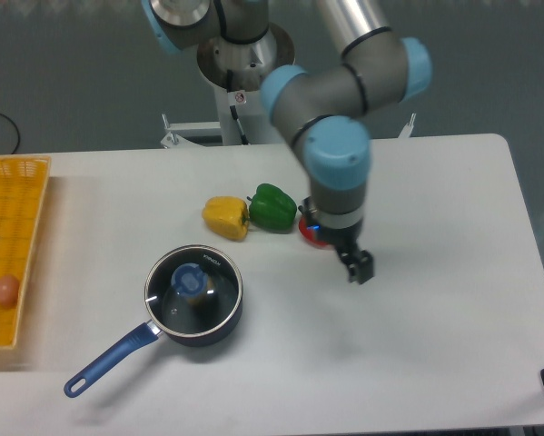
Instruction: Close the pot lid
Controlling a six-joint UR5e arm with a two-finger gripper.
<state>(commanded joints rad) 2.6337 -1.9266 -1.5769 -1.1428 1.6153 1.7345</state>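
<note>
The arm reaches in from the worktop's far edge, its elbow bent, wrist pointing straight down over the middle of the worktop. The pincer [358, 266] hangs empty, its fingers wide apart.

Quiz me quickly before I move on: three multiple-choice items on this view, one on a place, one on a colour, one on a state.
1. Where is the gripper?
A. over the pot
B. over bare table to the right of the peppers
C. over the yellow tray

2. What colour is the pepper nearest the pot?
A. yellow
B. green
C. red

3. How does the lid sit?
A. leaning on the handle
B. flat on the pot
C. on the table

Answers: 1 B, it hangs beside the red pepper. 2 A, the yellow pepper lies just above the pot. 3 B, its rim rings the pot's mouth.
</note>
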